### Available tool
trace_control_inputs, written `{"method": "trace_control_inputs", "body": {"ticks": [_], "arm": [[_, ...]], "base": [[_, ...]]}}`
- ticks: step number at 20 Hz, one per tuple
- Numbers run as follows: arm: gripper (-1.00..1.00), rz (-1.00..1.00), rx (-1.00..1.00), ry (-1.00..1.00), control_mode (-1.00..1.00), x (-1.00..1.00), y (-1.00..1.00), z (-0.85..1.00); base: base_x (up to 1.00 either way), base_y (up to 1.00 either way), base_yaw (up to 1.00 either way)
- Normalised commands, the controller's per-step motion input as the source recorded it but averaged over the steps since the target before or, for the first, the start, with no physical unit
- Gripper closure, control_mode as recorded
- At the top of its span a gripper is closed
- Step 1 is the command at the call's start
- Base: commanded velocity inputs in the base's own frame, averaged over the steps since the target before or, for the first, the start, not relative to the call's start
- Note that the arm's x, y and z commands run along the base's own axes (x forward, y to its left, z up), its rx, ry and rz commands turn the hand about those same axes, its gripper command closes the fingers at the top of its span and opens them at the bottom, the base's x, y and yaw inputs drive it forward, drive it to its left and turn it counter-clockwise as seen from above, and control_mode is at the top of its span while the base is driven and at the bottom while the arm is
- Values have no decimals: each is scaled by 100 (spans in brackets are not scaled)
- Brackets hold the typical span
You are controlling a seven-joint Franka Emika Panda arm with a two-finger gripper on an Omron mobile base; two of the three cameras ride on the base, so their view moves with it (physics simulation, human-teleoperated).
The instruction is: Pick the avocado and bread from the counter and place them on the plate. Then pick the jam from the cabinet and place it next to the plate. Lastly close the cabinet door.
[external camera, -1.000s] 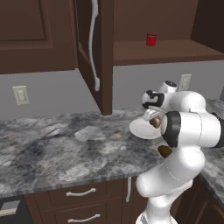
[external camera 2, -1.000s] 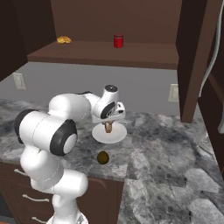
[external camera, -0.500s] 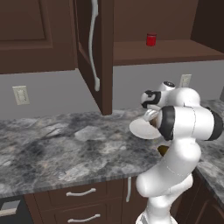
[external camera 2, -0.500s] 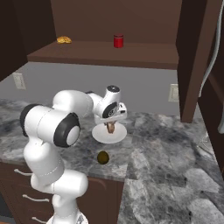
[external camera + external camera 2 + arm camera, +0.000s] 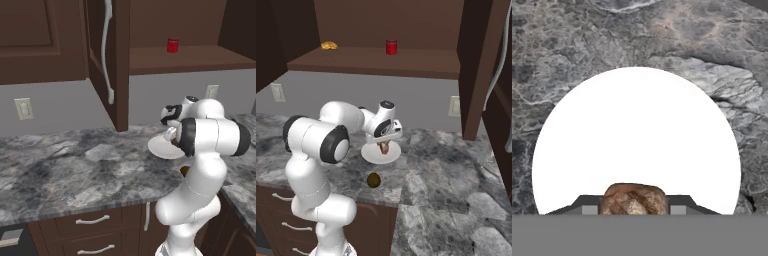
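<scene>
My gripper (image 5: 634, 207) is shut on the bread (image 5: 634, 199), a brown crusty lump, and hangs right over the white plate (image 5: 637, 130). From the right base view the bread (image 5: 385, 147) sits just above the plate (image 5: 372, 156), under the gripper (image 5: 385, 144); I cannot tell whether it touches. The avocado (image 5: 373, 180), dark green-brown, lies on the counter near the front edge, in front of the plate. A red jam jar (image 5: 172, 45) (image 5: 391, 47) stands on the cabinet shelf. The cabinet door (image 5: 107, 60) is open.
The grey marble counter (image 5: 75, 165) runs left and right, with drawers below. A small yellow item (image 5: 329, 45) lies on the shelf left of the jam. The open door (image 5: 476, 65) juts out over the counter, right of the plate. Outlets (image 5: 23, 108) are on the wall.
The arm's elbow has swung a little while the hand stays over the plate with the bread still held. Avocado, jam and door have not moved.
</scene>
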Motion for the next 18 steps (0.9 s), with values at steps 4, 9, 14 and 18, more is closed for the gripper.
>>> {"method": "trace_control_inputs", "body": {"ticks": [4, 9, 14, 18], "arm": [[100, 2, 0, 0, -100, 8, -3, -8], [100, 2, -1, 0, -100, 1, 0, -11], [100, 2, -2, 0, -100, 0, 0, -16], [100, 2, -1, 0, -100, 1, -1, -18]], "base": [[0, 0, 0], [0, 0, 0], [0, 0, 0], [0, 0, 0]]}}
